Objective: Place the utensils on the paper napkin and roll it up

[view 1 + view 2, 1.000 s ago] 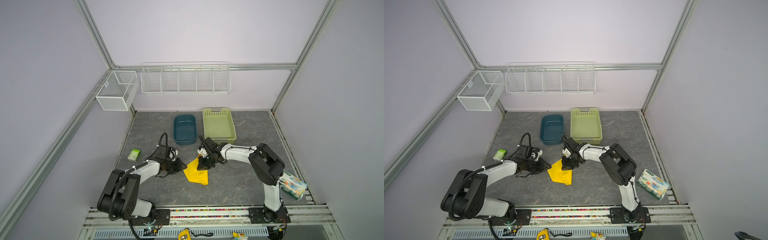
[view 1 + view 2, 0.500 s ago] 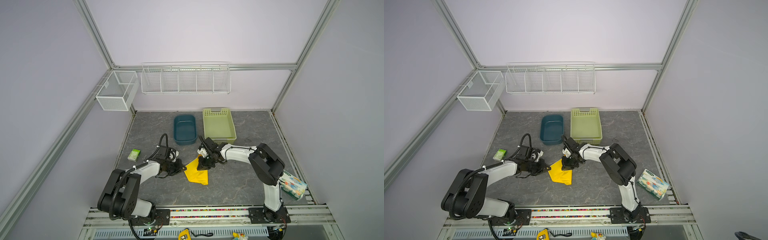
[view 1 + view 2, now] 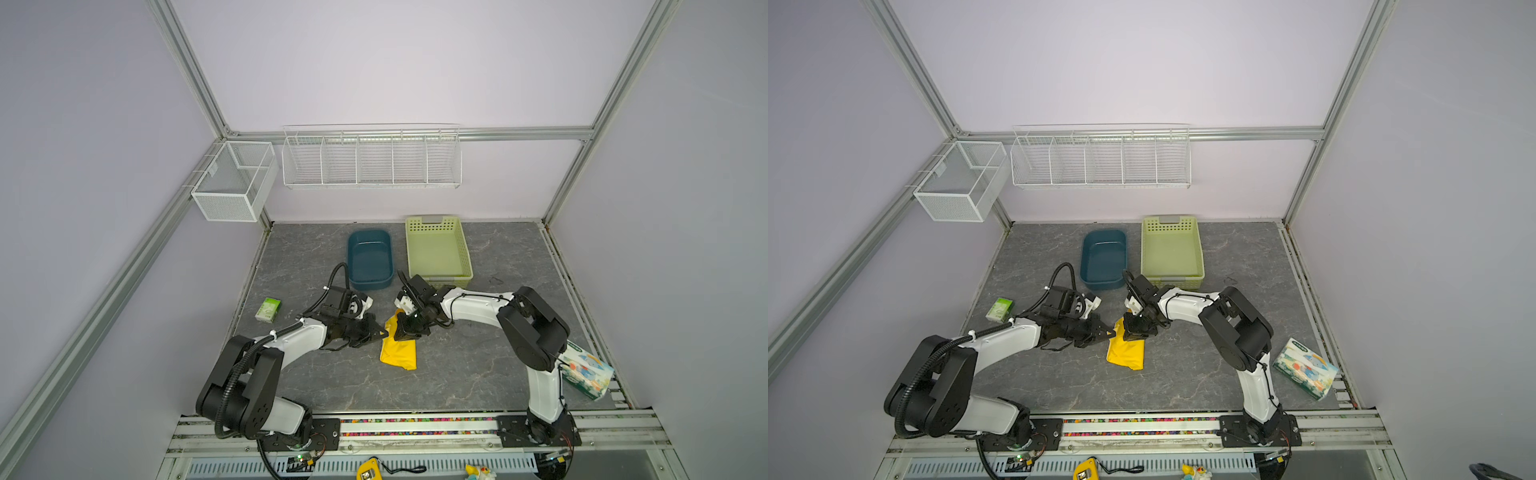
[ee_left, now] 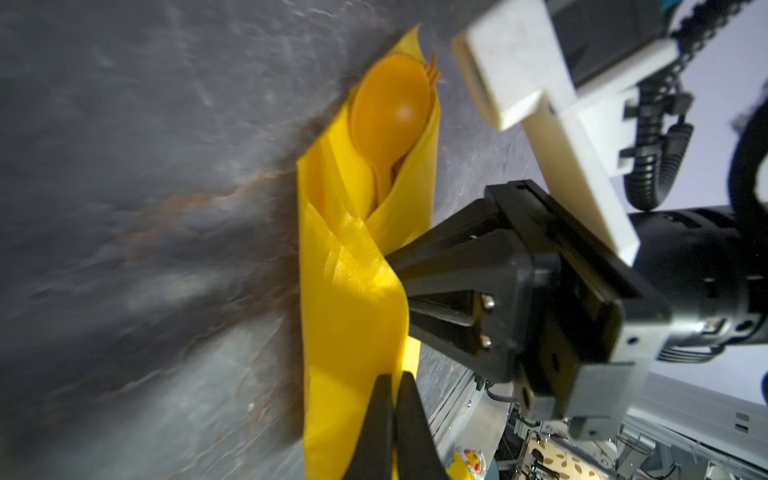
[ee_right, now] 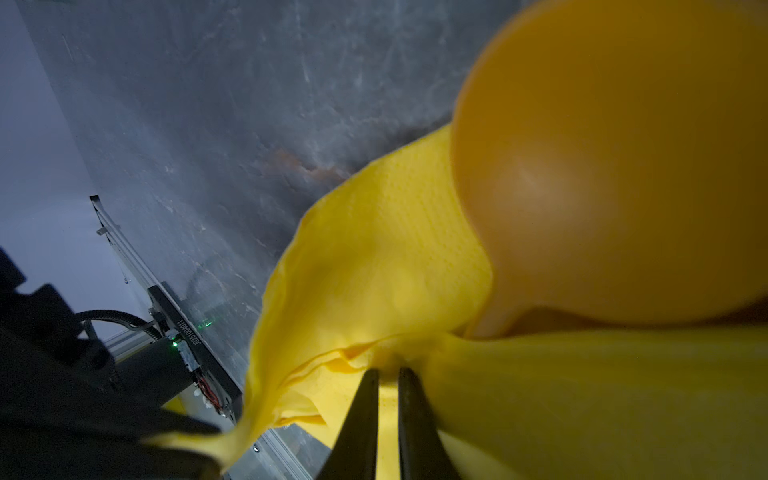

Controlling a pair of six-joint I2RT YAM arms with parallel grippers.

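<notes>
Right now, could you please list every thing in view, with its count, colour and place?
napkin: one, yellow, mid-table, partly rolled
spoon: one, orange, inside the napkin, bowl showing
fork: one, orange, behind the spoon, only tines showing
tub: one, dark blue, table back
basket: one, light green, beside the tub
wire rack: one, white, back wall
mesh box: one, white, left wall
packet: one, green-white, table's left edge
tissue pack: one, white-teal, table's right edge
table: one, grey
left pincer: one, black, shut on the napkin
right pincer: one, black, shut on the napkin
</notes>
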